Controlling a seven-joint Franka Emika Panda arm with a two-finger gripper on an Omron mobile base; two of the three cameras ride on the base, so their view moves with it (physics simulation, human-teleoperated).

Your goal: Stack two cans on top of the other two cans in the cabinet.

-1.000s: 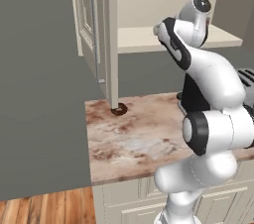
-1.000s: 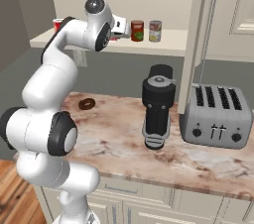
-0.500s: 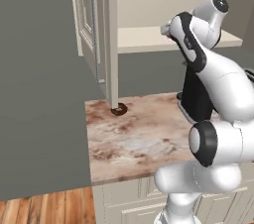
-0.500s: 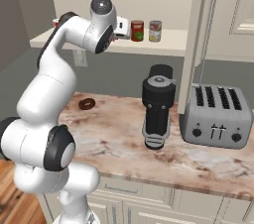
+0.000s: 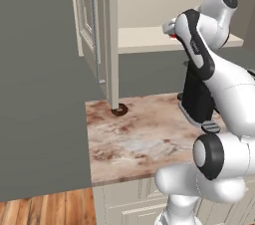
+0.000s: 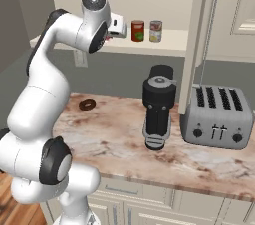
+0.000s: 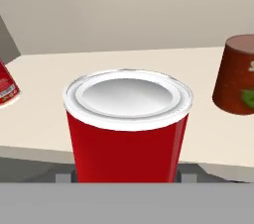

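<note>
Two cans (image 6: 146, 31) stand side by side on the cabinet shelf (image 6: 164, 47). Below, coffee grinder (image 6: 158, 106) left of toaster (image 6: 217, 118); doughnut (image 6: 87, 104) further left.

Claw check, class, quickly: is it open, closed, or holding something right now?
Claw: closed on the red can, held at the cabinet shelf.

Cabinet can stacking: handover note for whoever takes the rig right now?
Gripper: shut on the red can, held upright at the front of the cabinet shelf.
Cans: a dark red can and a lighter-labelled can stand side by side on the shelf; another red can sits at the hand view's left edge.
Done: nothing stacked yet.
Left: both stacks.
</note>
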